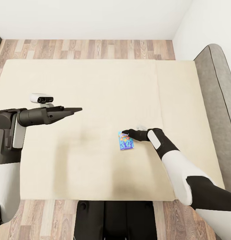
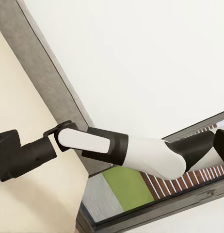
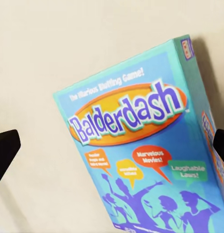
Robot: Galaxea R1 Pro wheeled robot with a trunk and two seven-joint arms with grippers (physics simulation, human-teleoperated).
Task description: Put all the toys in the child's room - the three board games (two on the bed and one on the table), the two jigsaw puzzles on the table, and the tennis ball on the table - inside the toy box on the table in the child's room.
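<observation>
One board game, a small blue box printed "Balderdash" [image 1: 127, 143] [image 3: 141, 145], lies on the cream bed [image 1: 95, 80]. My right gripper [image 1: 125, 133] [image 3: 117, 150] hovers over the box's far end, open, one dark fingertip [image 3: 5, 150] on each side of it. Whether the fingers touch the box I cannot tell. Out to the left my left gripper [image 1: 77, 109] is held level above the mattress, away from the game. Its fingertips [image 2: 5, 155] show at both edges of the left wrist view, spread apart with nothing between them.
A grey padded headboard [image 1: 217, 100] runs along the bed's right side against the white wall. Wood-plank floor [image 1: 95, 48] borders the bed's far and near edges. My dark base [image 1: 115, 220] stands at the near edge.
</observation>
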